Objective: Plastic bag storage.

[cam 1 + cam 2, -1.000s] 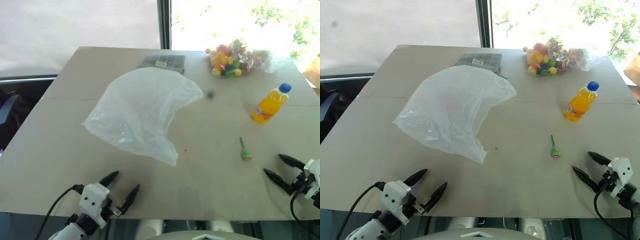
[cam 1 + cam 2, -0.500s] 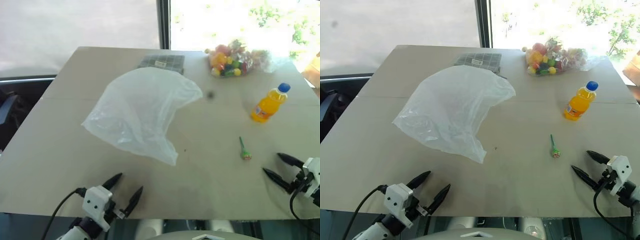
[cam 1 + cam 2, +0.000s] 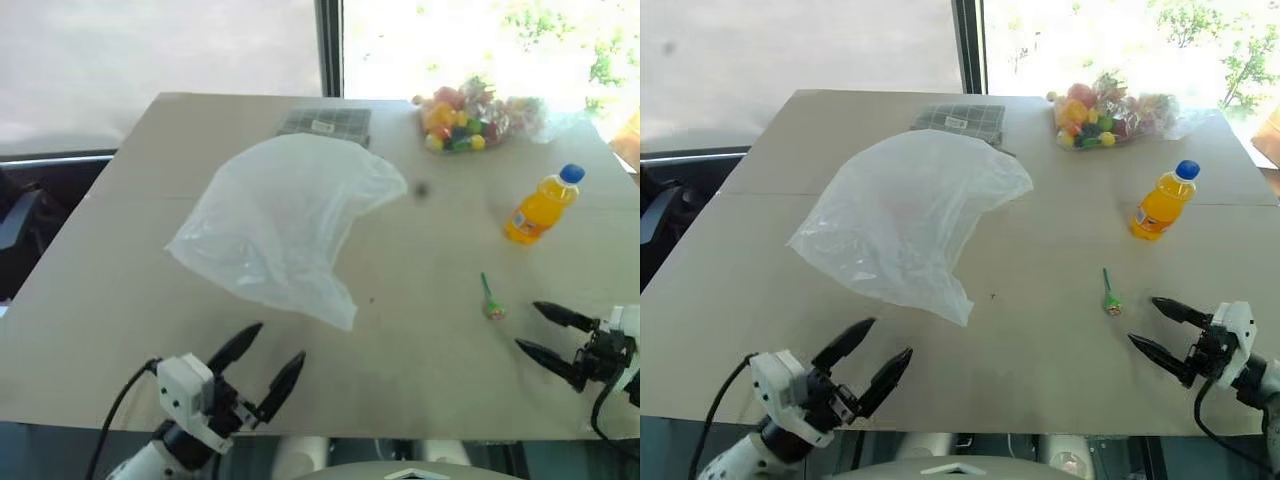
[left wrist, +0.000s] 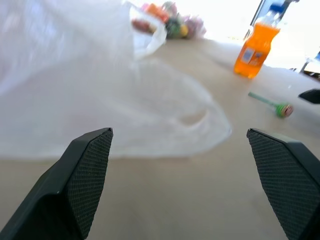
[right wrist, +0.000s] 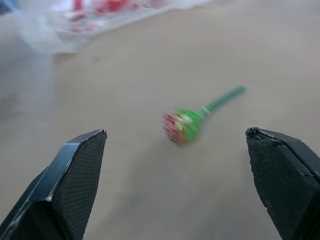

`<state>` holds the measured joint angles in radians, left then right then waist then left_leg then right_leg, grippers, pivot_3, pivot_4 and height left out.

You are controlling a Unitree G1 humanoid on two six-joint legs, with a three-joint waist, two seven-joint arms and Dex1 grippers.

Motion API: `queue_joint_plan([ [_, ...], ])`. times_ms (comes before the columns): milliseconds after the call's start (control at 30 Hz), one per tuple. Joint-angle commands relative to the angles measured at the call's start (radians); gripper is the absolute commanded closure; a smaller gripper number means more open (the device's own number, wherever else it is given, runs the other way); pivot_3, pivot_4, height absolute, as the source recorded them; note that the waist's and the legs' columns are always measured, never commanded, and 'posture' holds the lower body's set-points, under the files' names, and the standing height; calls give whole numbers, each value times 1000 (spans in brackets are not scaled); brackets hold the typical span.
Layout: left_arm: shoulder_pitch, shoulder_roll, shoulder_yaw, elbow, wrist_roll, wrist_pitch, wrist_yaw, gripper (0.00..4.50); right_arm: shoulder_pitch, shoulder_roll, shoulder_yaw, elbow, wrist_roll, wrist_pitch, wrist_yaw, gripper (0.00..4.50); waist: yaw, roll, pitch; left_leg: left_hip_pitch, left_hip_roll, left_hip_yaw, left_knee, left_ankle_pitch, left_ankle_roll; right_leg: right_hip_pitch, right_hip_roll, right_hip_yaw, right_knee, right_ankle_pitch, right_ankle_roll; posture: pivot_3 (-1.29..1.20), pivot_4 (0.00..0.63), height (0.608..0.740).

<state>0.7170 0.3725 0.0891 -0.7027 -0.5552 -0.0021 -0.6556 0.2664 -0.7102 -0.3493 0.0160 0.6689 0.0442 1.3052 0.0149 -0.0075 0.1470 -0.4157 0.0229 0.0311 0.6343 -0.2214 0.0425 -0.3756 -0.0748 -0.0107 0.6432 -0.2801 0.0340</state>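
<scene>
Both our pincers have risen and turned inward, left pincer (image 3: 255, 362) and right pincer (image 3: 1158, 329) spread wide, empty; plastic bag (image 3: 285, 220) lies ahead of the left; its slippery film could slide from our pinch.

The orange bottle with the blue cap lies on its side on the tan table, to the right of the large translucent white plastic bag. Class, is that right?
Not quite. The orange bottle with the blue cap stands upright on the tan table, to the right of the large translucent white plastic bag. The right eye view shows it.
</scene>
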Motion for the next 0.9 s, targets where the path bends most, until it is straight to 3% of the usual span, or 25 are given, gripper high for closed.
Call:
queue_joint_plan([
  [33, -22, 40, -52, -51, -38, 69, -19, 42, 47, -53, 15, -187, 81, 128, 37, 0, -1, -1, 1, 0, 0, 0, 0, 0, 0, 0, 3, 0, 0, 0, 0, 0, 150, 740],
  [133, -83, 80, -83, -14, -87, 141, -50, 42, 47, -93, 42, -379, 164, 249, 4, 0, -2, -1, 1, 0, 1, 0, 0, 0, 0, 0, 6, 0, 1, 0, 1, 0, 150, 740],
  [200, -139, 83, -106, 20, -89, 169, -55, 544, 7, -94, 53, -467, 192, 291, -51, 0, -1, -2, 1, 0, 2, 0, 1, 0, 0, 0, 8, -1, 2, 1, 2, 0, 150, 740],
  [367, -238, 78, -148, 90, -56, 214, -45, 2733, -31, -100, 47, -550, 196, 341, -111, 0, 3, -6, 4, 0, 2, 1, 5, 0, 0, 0, 9, -1, 2, 1, 8, 0, 150, 740],
  [500, -356, 34, -202, 182, 17, 226, -1, 2733, -14, -93, 29, -567, 175, 338, -128, 0, 6, -6, 4, -1, 0, 1, 6, 0, 0, 0, 6, -1, 2, 3, 6, 0, 150, 740],
  [900, -528, -66, -284, 284, 33, 267, 7, 2733, 34, -51, 15, -565, 127, 280, -163, 0, 2, -7, 4, -1, 1, 1, 8, 0, 1, 1, 7, 0, 4, 4, 7, 0, 150, 740],
])
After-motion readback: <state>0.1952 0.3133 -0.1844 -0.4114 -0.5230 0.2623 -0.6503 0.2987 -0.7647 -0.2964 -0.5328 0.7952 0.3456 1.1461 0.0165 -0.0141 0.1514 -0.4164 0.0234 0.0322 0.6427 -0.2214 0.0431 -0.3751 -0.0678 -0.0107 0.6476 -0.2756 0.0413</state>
